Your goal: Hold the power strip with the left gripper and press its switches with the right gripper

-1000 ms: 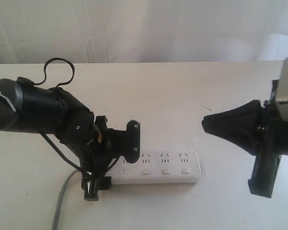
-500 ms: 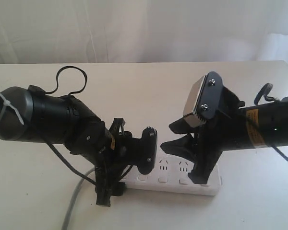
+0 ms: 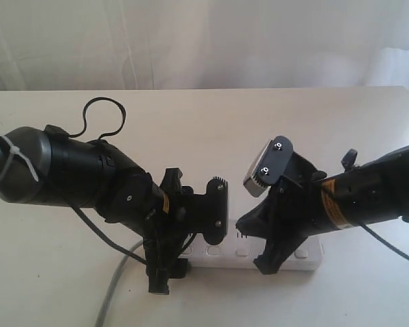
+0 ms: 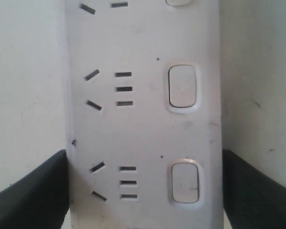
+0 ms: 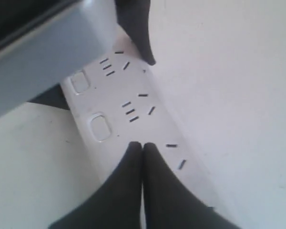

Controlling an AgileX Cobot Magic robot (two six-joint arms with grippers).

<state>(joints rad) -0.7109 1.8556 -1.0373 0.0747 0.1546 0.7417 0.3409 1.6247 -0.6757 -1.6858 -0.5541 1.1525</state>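
At the left end of the strip, which lies flat on the table with its sockets up, the grey cord trails off toward the near side. Left gripper: straddles the strip close to that end, one jaw plate on each long edge. The wrist view shows both plates hard against the sides with no gap, so the fingers are judged clamped across the strip's width. Switches: those ahead of the jaws are uncovered. Right gripper: fingers closed tip to tip and holding nothing. The points sit over the strip's face near its middle, just beside a switch rather than on it, and contact with the plastic cannot be confirmed. Change noted: a second ago this gripper hung well clear of the strip's right end, and it has since swung in over the strip. In the same interval the strip and left gripper shifted rightward together, which supports the grip finding. Assessment: the hold is in place and pressing is the step in hand, though no switch is verifiably pressed. The tips likely need a small correction toward the switch row along the strip's near edge before bearing down.
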